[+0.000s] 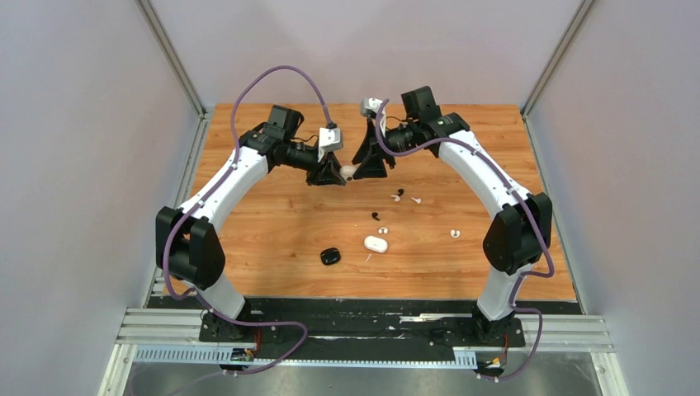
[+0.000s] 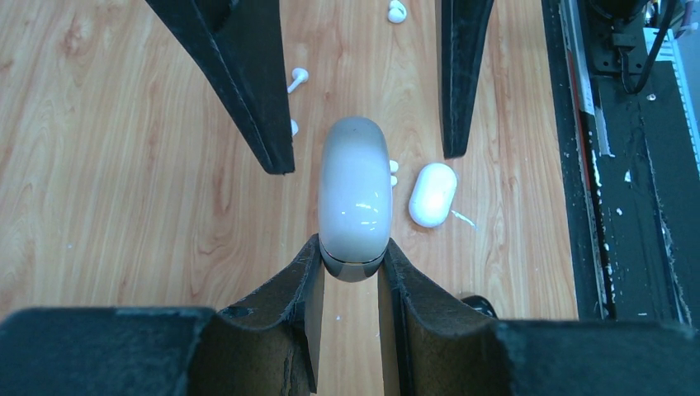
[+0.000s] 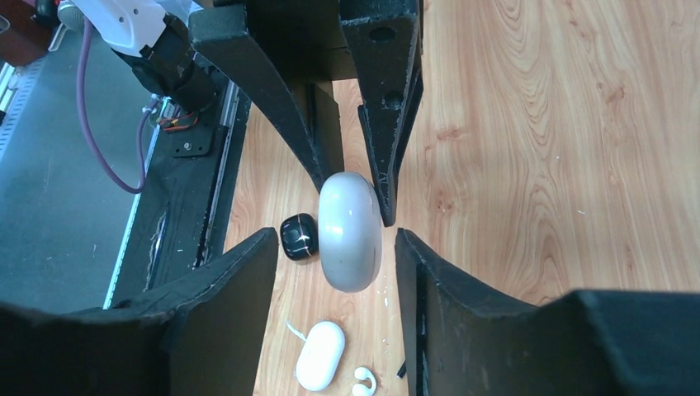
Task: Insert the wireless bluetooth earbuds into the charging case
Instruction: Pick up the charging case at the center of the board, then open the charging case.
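We find the left gripper clamped on one end of a closed pale grey case, held above the bench. The right gripper has its jaws apart either side of it, not touching. Earbuds lie loose at centre of the top view, outside the shut white case. The right wrist view shows the black case shut.

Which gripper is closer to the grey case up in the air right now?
Left. The left gripper is clamped on one end of the grey case. The right gripper straddles the other end, a gap showing on each side.
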{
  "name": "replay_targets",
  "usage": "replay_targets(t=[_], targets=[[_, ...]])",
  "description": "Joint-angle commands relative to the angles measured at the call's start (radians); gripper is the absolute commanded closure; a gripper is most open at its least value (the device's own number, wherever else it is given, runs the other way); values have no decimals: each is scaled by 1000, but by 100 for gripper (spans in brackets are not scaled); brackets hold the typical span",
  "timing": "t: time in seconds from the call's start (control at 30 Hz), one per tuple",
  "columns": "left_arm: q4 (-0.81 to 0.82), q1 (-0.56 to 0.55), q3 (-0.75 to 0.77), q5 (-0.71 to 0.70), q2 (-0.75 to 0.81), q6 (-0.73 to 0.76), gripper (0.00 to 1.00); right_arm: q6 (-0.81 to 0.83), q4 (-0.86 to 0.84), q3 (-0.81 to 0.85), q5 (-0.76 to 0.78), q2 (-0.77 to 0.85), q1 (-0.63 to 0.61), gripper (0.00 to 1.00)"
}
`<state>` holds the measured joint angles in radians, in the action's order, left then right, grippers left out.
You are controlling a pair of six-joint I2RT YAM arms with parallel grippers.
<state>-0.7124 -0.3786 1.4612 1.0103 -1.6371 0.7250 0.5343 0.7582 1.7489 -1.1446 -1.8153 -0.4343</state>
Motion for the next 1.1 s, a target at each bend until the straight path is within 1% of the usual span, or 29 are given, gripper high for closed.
replay_targets(t=[0.0, 0.13, 0.2, 0.37, 0.43, 0.5, 0.57, 0.67, 0.77, 0.87, 1.0, 1.07], targets=[[32, -5, 39, 38, 26, -36, 100, 45, -3, 42, 5, -7, -13, 47], [44, -5, 45, 44, 22, -62, 100, 55, -2, 30, 29, -5, -15, 48], [49, -5, 43, 44, 22, -66, 100, 56, 1, 27, 36, -3, -15, 55], [56, -5, 43, 42, 22, -73, 100, 70, 9, 18, 55, 2, -15, 62], [59, -5, 44, 41, 22, -74, 100, 77, 13, 14, 61, 2, -16, 68], [60, -5, 46, 40, 19, -75, 100, 79, 15, 14, 63, 2, -15, 78], [66, -5, 49, 39, 18, -83, 100, 80, 16, 14, 62, 2, -15, 85], [83, -5, 44, 38, 19, -101, 100, 79, 17, 11, 66, 2, -16, 88], [103, -5, 35, 27, 24, -111, 100, 75, 24, 9, 61, -1, -15, 99], [125, -5, 14, 3, 32, -107, 100, 55, 24, 10, 42, -5, -9, 100], [156, -5, -27, -47, 46, -48, 100, 6, 32, 20, -27, -25, 15, 100], [213, -6, -56, -78, 57, -22, 100, -23, 37, 28, -59, -39, 24, 100]])
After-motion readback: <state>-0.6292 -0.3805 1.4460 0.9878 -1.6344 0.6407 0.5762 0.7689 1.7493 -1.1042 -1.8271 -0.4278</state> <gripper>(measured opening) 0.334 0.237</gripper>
